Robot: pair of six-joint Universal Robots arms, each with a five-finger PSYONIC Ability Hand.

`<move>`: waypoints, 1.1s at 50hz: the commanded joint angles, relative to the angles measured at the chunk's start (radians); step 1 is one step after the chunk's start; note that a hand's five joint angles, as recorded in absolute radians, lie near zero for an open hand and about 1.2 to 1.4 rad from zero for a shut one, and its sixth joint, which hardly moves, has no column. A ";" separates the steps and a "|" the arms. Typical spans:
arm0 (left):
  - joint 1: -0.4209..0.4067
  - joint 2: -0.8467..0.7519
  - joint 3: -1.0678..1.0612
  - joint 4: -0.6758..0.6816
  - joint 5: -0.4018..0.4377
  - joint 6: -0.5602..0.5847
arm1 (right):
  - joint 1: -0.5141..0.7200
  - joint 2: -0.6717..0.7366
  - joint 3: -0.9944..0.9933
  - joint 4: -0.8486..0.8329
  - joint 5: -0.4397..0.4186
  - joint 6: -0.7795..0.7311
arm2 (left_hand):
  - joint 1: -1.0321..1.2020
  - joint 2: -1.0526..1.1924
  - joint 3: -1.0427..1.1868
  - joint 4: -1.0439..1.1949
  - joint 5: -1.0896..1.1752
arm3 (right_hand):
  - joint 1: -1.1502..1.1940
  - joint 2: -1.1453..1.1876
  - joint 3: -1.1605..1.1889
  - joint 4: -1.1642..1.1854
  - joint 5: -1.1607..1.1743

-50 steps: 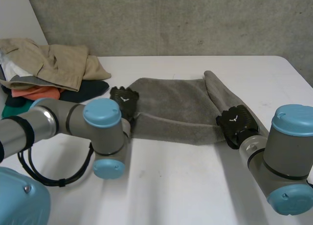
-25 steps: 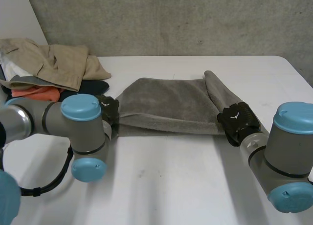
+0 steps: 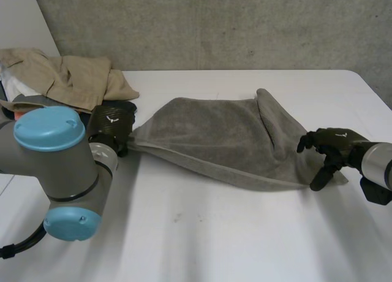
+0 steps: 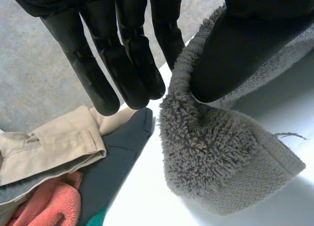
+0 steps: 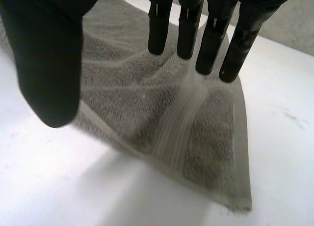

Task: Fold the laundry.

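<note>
Left hand [image 4: 131, 49], pinch on grey towel [image 4: 216, 152] corner

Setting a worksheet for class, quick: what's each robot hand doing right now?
Left robot hand: closed, pinching a corner of the grey towel.
Right robot hand: open, holding nothing, over the towel's other end.

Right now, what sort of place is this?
Likely a robotics lab bench, not a home: bare concrete wall, plain white table, a clothes pile beside the grey towel.
</note>
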 commanded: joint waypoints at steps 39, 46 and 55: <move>0.082 0.054 0.264 -0.239 0.115 -0.169 | 0.253 0.235 0.004 -0.358 0.163 0.109 | 0.264 0.199 0.206 0.198 0.249 | 0.463 0.405 0.400 0.402 0.414; 0.098 0.086 0.261 -0.257 0.127 -0.212 | 0.250 0.229 0.001 -0.405 0.173 0.106 | 0.264 0.199 0.206 0.198 0.249 | 0.997 0.938 0.933 0.935 0.947; 0.099 0.146 0.163 -0.339 0.146 -0.201 | 0.244 0.056 -0.012 -0.326 0.196 0.028 | 0.264 0.199 0.206 0.198 0.249 | 0.997 0.938 0.933 0.935 0.947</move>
